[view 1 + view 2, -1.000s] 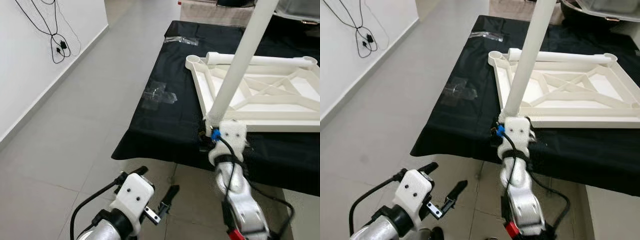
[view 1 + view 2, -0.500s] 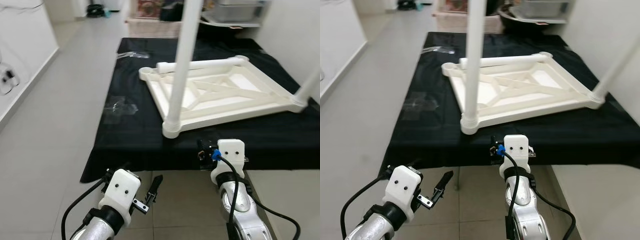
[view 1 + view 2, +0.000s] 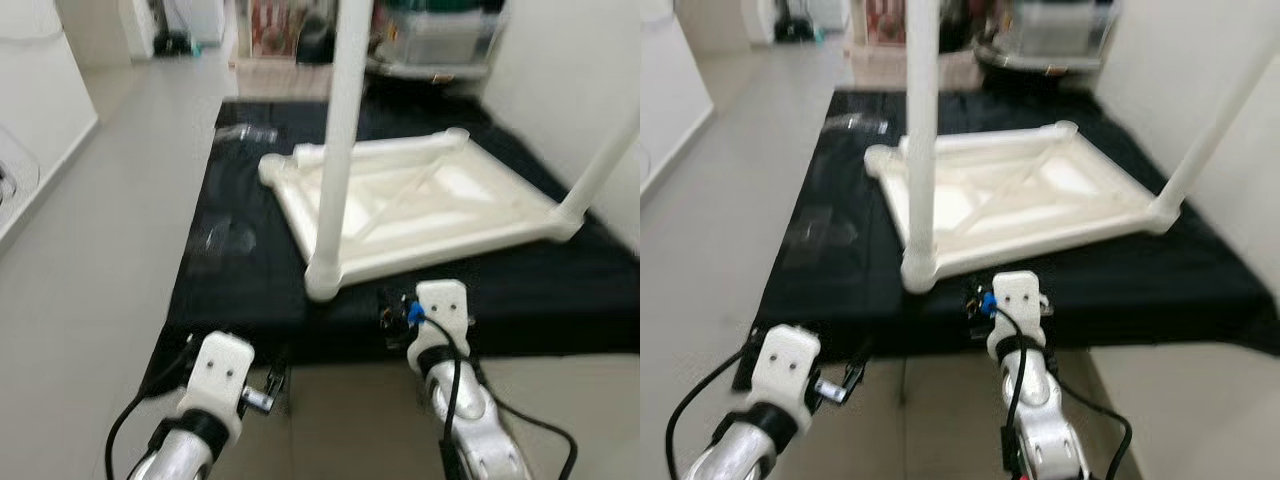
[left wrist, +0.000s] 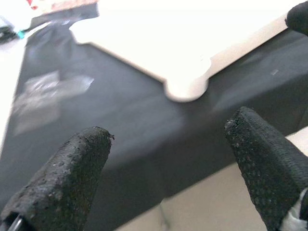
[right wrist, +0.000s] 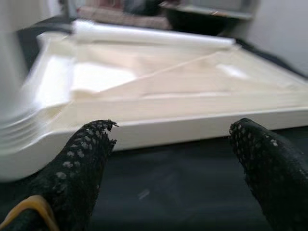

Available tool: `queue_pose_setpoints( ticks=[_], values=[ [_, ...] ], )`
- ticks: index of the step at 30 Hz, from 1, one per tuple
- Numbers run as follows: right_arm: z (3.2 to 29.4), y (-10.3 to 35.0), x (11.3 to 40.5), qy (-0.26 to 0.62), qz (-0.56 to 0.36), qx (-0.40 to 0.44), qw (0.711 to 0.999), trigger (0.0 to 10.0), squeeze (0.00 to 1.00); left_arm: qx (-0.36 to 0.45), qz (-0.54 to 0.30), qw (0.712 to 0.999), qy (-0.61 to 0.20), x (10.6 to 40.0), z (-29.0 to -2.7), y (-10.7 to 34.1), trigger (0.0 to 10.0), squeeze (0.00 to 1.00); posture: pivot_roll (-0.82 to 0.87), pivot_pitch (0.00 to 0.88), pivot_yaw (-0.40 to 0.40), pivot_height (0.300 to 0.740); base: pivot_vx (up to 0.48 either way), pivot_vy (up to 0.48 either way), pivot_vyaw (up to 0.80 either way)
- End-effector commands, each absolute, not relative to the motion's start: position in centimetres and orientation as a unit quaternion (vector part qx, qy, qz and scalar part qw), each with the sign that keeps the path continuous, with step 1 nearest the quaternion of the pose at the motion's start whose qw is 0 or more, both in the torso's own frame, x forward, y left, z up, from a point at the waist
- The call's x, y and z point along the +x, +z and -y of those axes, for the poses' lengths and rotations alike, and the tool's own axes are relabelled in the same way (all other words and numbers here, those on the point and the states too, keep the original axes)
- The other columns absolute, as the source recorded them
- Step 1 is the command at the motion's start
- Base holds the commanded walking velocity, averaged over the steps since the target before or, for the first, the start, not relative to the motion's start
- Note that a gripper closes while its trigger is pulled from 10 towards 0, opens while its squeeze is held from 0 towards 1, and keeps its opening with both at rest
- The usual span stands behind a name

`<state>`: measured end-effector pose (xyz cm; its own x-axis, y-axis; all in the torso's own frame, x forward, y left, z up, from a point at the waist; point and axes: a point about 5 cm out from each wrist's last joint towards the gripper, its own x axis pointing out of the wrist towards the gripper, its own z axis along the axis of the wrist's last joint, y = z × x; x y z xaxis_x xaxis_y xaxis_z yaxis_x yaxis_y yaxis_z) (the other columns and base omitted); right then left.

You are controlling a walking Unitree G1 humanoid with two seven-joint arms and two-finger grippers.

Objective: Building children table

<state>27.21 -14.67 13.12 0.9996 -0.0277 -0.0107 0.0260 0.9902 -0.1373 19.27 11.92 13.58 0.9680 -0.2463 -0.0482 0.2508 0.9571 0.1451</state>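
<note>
The white table top (image 3: 420, 205) lies upside down on a black cloth (image 3: 240, 270). One white leg (image 3: 340, 140) stands upright in its near left corner. A second leg (image 3: 605, 170) rises from the right corner, and a loose leg (image 3: 385, 150) lies along the far edge. My right gripper (image 5: 171, 130) is open just in front of the near rim (image 5: 192, 127), to the right of the upright leg, holding nothing. My left gripper (image 4: 168, 134) is open and low at the cloth's front edge, pointing at the corner socket (image 4: 185, 89).
Clear tape patches (image 3: 215, 240) and a plastic wrapper (image 3: 245, 133) lie on the cloth's left side. Grey floor tiles (image 3: 90, 250) stretch to the left, and a white wall (image 3: 570, 70) stands close on the right. Bins and clutter (image 3: 430, 35) sit behind the table.
The view has swung right and blurred. My right gripper, at the upright leg's base a second ago, has drawn back below it; the leg stands alone. My left gripper has moved up to the cloth edge.
</note>
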Motion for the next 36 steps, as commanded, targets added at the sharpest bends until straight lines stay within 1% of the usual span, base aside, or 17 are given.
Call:
queue_pose_setpoints(
  ticks=[1,3,6,9,16,20,23,24,25,26,27,28,31,32,33,34,36],
  values=[
    [15.6,12.7,27.4,-0.029,-0.014,-0.065,0.997,10.0,0.0,0.068,-0.019,0.99,-0.123,19.2,-11.9,13.3,10.0,0.0,0.11,0.049,-0.034,0.74,0.281,-0.304,0.0],
    [15.8,13.0,27.9,-0.031,-0.009,-0.07,0.997,10.0,0.0,0.063,-0.007,0.995,-0.072,19.6,-13.3,13.9,10.0,0.0,0.11,0.047,-0.035,0.74,0.0,0.0,0.0],
    [16.0,13.3,28.1,-0.037,-0.001,-0.07,0.997,10.0,0.0,0.06,0.003,0.997,-0.044,19.8,-14.1,14.5,10.0,0.0,0.12,0.046,-0.036,0.74,0.0,0.0,0.0],
    [16.4,14.0,29.0,-0.046,0.014,-0.07,0.996,10.0,0.0,0.068,0.047,0.996,0.018,20.5,-16.0,16.6,10.0,0.0,0.12,0.047,-0.043,0.74,0.0,0.0,0.0],
    [16.3,14.6,29.8,-0.048,0.024,-0.071,0.996,10.0,0.0,0.074,0.076,0.994,0.032,21.0,-16.4,18.0,10.0,0.0,0.13,0.051,-0.052,0.74,0.0,0.0,0.0],
    [16.2,15.4,30.4,-0.04,0.037,-0.055,0.997,10.0,0.0,0.072,0.067,0.995,-0.007,20.7,-14.9,17.4,10.0,0.0,0.12,0.057,-0.056,0.74,0.0,0.0,0.0],
    [15.4,15.3,31.8,0.069,0.016,0.02,0.997,10.0,0.0,0.06,0.031,0.992,-0.103,19.7,-12.1,15.7,10.0,0.0,0.12,0.069,-0.057,0.74,0.0,0.0,0.0],
    [15.4,15.3,31.8,0.069,0.016,0.02,0.997,10.0,0.0,0.06,0.031,0.992,-0.103,19.7,-12.1,15.7,10.0,0.0,0.12,0.069,-0.057,0.74,0.0,0.0,0.0],
    [15.5,15.7,32.3,0.103,0.021,0.025,0.994,10.0,0.0,0.052,0.017,0.99,-0.129,19.3,-11.4,15.2,10.0,0.0,0.12,0.071,-0.058,0.74,0.0,0.0,0.0],
    [15.5,15.7,32.3,0.103,0.021,0.025,0.994,10.0,0.0,0.052,0.017,0.99,-0.129,19.3,-11.4,15.2,10.0,0.0,0.12,0.071,-0.058,0.74,0.0,0.0,0.0],
    [15.7,15.9,32.5,0.12,0.026,0.023,0.992,10.0,0.0,0.047,0.009,0.989,-0.141,19.1,-11.0,14.9,10.0,0.0,0.12,0.074,-0.059,0.74,0.0,0.0,0.0],
    [16.5,16.4,33.2,0.165,0.027,0.008,0.986,10.0,0.0,0.043,-0.002,0.984,-0.173,18.7,-10.3,14.5,10.0,0.0,0.12,0.084,-0.056,0.74,0.0,0.0,0.0],
    [17.3,16.9,33.7,0.198,0.023,0.001,0.98,10.0,0.0,0.043,-0.01,0.98,-0.195,18.3,-9.8,14.1,10.0,0.0,0.12,0.085,-0.056,0.74,0.0,0.0,0.0],
    [18.1,17.1,34.2,0.226,0.006,-0.007,0.974,10.0,0.0,0.047,-0.015,0.977,-0.21,18.1,-9.4,13.9,10.0,0.0,0.12,0.088,-0.058,0.74,0.0,0.0,0.0],
    [18.1,17.1,34.2,0.226,0.006,-0.007,0.974,10.0,0.0,0.047,-0.015,0.977,-0.21,18.1,-9.4,13.9,10.0,0.0,0.12,0.088,-0.058,0.74,0.0,0.0,0.0],
    [19.1,17.3,34.4,0.266,-0.016,-0.024,0.964,10.0,0.0,0.048,-0.019,0.974,-0.219,18.0,-9.2,13.8,10.0,0.0,0.13,0.096,-0.057,0.74,0.0,0.0,0.0],
    [19.1,17.3,34.4,0.266,-0.016,-0.024,0.964,10.0,0.0,0.048,-0.019,0.974,-0.219,18.0,-9.2,13.8,10.0,0.0,0.13,0.096,-0.057,0.74,0.0,0.0,0.0]
  ],
)
